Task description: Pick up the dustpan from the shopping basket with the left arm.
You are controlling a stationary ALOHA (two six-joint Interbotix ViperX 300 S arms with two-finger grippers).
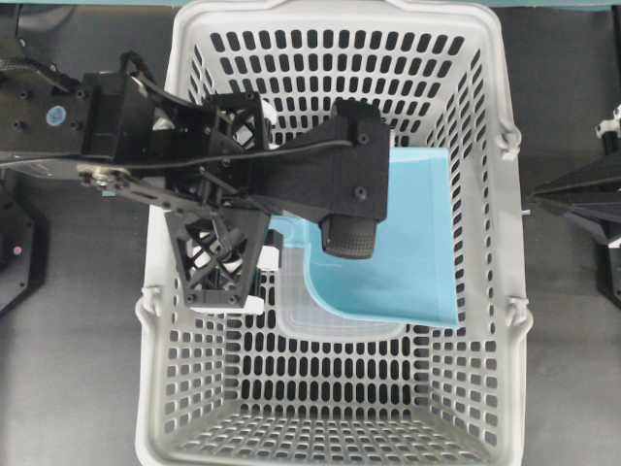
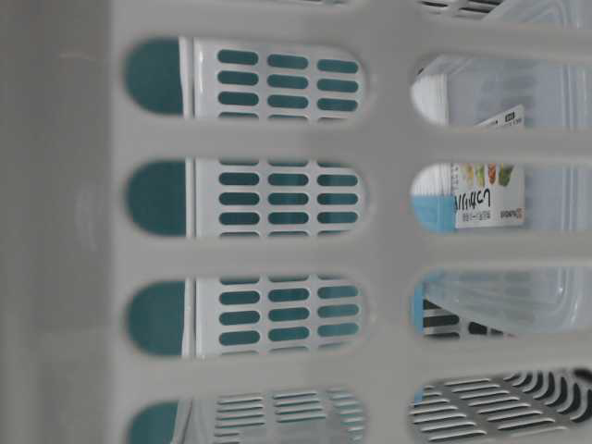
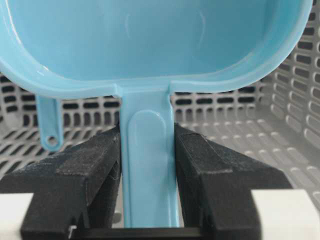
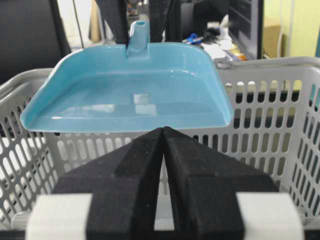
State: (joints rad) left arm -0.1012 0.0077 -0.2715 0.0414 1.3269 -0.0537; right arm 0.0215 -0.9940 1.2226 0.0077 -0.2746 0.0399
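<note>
The light-blue dustpan [image 3: 150, 40] is held by its handle [image 3: 148, 165], which sits upright between the two black pads of my left gripper [image 3: 147, 150]; the gripper is shut on it. From overhead, the left arm [image 1: 320, 175] reaches over the shopping basket [image 1: 505, 320] and covers the handle and the fingers, so only the pan [image 1: 417, 243] shows. In the right wrist view the dustpan [image 4: 130, 95] hangs level with the basket's rim [image 4: 280, 62], off its floor. My right gripper [image 4: 163, 129] is shut with nothing in it, outside the basket's right wall [image 1: 572, 199].
A clear plastic container [image 1: 340, 316] lies on the basket floor under the pan; its label [image 2: 486, 194] shows through the wall slots. A thin light-blue tab with a hole [image 3: 50, 135] hangs below the pan's rim. Slotted grey walls [image 3: 295, 75] stand below the left gripper.
</note>
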